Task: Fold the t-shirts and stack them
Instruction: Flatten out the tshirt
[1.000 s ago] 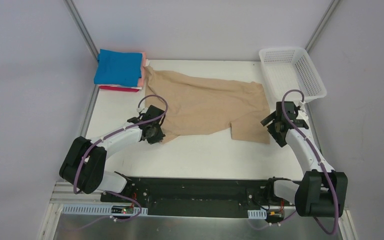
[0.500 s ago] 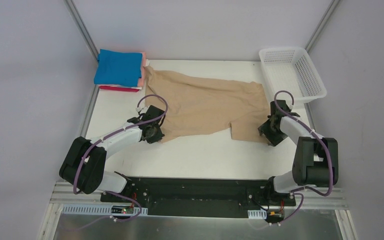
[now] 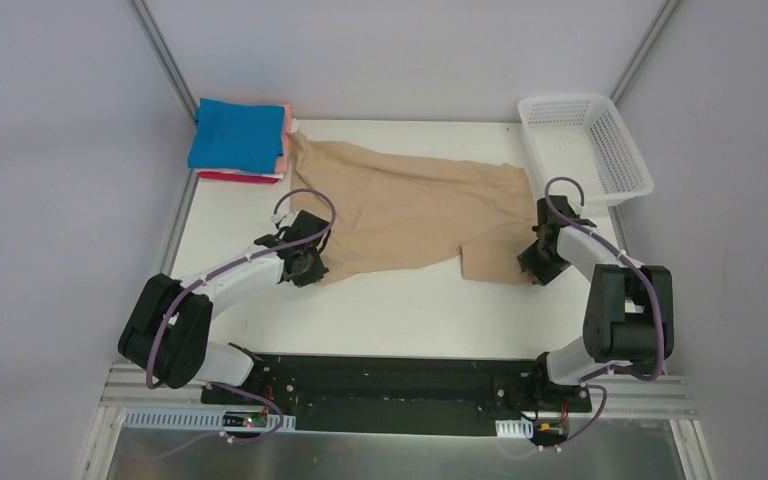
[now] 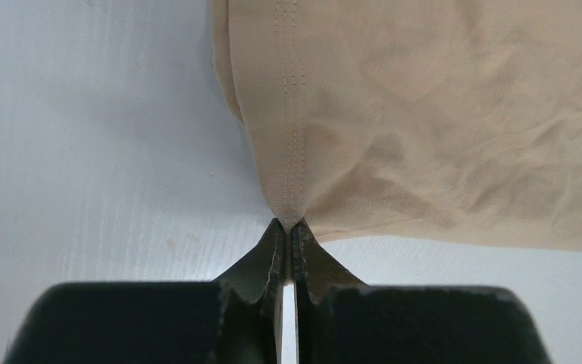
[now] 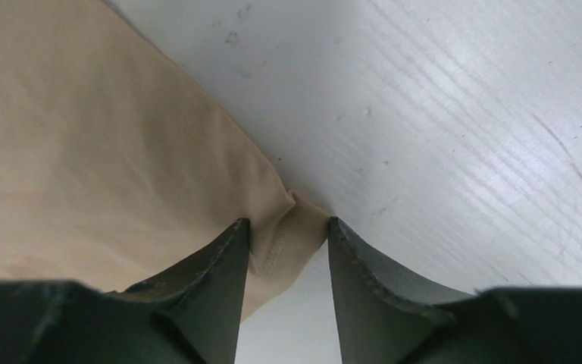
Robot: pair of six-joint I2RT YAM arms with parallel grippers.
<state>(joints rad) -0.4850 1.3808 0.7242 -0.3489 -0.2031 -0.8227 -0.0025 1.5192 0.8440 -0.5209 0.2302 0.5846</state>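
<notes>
The left gripper [image 4: 289, 227] pinches the tan t-shirt [image 3: 410, 215] tight; the right gripper [image 5: 288, 227], jaws apart around its corner, should squeeze before lifting.

A robotics lab cell, this was: a white table [image 3: 400, 305] boxed in by plain grey panels [image 3: 60, 180] on aluminium struts [image 3: 163, 60], the left arm [image 3: 235, 275] and right arm [image 3: 585, 245] bolted to a black base rail [image 3: 390, 378] at the near edge (purple cables [image 3: 303, 193] looped loose, bare circuit boards [image 3: 250, 422] sat exposed).

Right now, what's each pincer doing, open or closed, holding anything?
Left pincer: closed on the tan t-shirt hem.
Right pincer: open, astride the shirt's corner.
</notes>
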